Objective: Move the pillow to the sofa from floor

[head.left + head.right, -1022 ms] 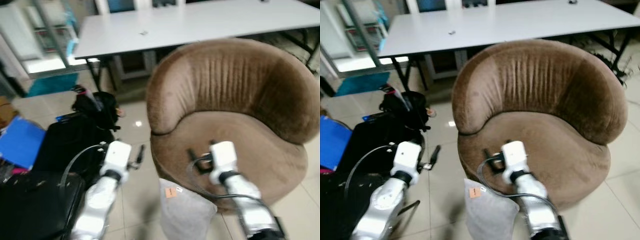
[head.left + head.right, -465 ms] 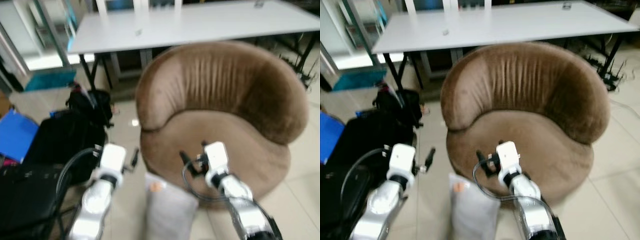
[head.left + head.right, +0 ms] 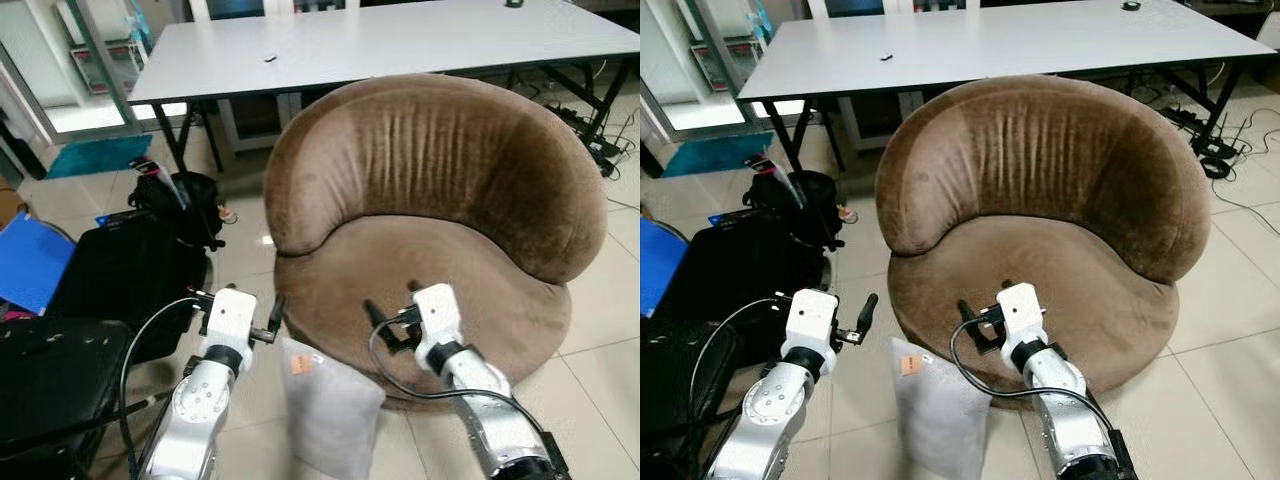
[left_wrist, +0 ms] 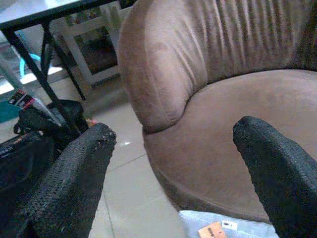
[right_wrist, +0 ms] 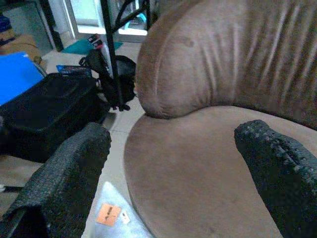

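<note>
Left wrist view puts us right behind the left gripper (image 4: 173, 168), its two black fingers (image 4: 74, 173) spread wide with nothing between them, the brown sofa (image 4: 223, 124) seat and its rounded back straight ahead. The right gripper (image 5: 173, 168) is spread wide and empty too, hovering at the sofa's front edge. From the head camera, the left gripper (image 3: 276, 318) sits at about 7 o'clock from the sofa (image 3: 440, 190), over the tiled floor (image 3: 250, 250), and the right gripper (image 3: 388, 318) hangs just above the seat's near rim at 6 o'clock. And there's the pillow (image 3: 328, 410), pale grey with a small orange tag, standing on the floor against the sofa's base, low between the two arms, neither gripper touching it. Out at 9 o'clock, a black suitcase (image 3: 130, 280) and a black bag (image 3: 185, 205); at the far left a blue folder (image 3: 30, 260). At 12 o'clock, behind the sofa, runs a long white table (image 3: 400, 40).
</note>
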You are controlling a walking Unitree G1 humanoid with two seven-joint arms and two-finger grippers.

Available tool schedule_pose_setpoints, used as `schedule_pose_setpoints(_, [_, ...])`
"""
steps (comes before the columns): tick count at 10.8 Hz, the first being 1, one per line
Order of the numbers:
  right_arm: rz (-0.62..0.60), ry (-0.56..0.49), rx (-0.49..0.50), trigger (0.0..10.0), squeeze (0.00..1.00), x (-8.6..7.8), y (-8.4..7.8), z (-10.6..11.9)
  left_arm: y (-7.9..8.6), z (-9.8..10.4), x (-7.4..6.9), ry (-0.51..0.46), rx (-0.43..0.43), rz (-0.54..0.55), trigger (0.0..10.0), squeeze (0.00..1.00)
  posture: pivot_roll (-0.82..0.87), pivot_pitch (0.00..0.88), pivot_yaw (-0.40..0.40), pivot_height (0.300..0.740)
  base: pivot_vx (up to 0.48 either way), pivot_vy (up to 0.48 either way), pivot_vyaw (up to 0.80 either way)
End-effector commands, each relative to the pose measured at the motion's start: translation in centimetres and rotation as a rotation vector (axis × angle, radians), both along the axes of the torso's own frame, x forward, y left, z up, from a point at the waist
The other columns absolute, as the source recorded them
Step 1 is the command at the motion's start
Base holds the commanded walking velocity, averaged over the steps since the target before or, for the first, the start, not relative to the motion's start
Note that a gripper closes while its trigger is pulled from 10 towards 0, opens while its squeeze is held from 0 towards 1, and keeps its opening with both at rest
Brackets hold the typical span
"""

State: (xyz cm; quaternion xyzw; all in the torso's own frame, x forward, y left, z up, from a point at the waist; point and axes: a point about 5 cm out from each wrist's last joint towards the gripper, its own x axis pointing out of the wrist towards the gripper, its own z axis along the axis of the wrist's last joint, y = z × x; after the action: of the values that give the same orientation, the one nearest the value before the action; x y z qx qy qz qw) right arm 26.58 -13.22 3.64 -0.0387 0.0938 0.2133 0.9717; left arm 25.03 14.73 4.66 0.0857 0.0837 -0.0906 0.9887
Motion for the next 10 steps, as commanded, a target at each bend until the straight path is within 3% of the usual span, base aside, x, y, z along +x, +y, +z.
schedule_pose_setpoints(1, [0.002, 0.001, -0.006, 10.0, 0.00, 0.24, -0.05, 0.13, 0.21, 0.04, 0.03, -0.001, 0.000, 0.012, 10.0, 0.00, -0.13, 0.000, 0.078, 0.740, 0.000, 0.000, 0.00])
schedule_pose_setpoints(10, [0.022, 0.022, -0.033, 10.0, 0.00, 0.07, -0.13, -0.31, 0.25, -0.02, -0.03, 0.014, -0.037, 0.038, 10.0, 0.00, -0.13, 0.000, 0.073, 0.710, 0.000, 0.000, 0.00])
